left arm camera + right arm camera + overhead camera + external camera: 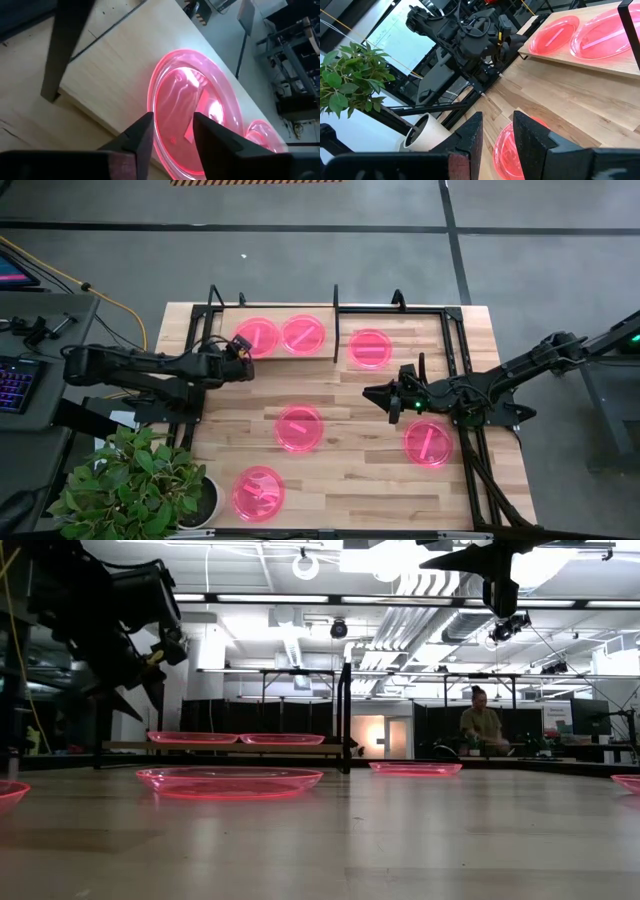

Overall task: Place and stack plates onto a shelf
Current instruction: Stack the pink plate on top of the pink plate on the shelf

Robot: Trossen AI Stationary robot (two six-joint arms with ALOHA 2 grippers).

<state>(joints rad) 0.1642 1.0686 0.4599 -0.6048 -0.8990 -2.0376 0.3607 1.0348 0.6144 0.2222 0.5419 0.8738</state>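
Pink plates [257,335] and [303,333] lie side by side on shelf [225,358], just ahead of left gripper [240,345]; jaws slightly parted, empty, likely just after release. Right gripper [373,393] hangs over worktop [350,480], jaws narrowly open, empty, plate [299,427] just beyond, probably next.

Glossy pink plastic on pale wood

The plates [300,428] are translucent pink-red plastic, smooth and shiny, catching bright glare. The shelf [112,65] is a light, matt wood board in a black metal tube frame [335,300]. The tabletop [350,480] is banded butcher-block wood with a soft sheen. The gripper fingers [142,137] look matt black.
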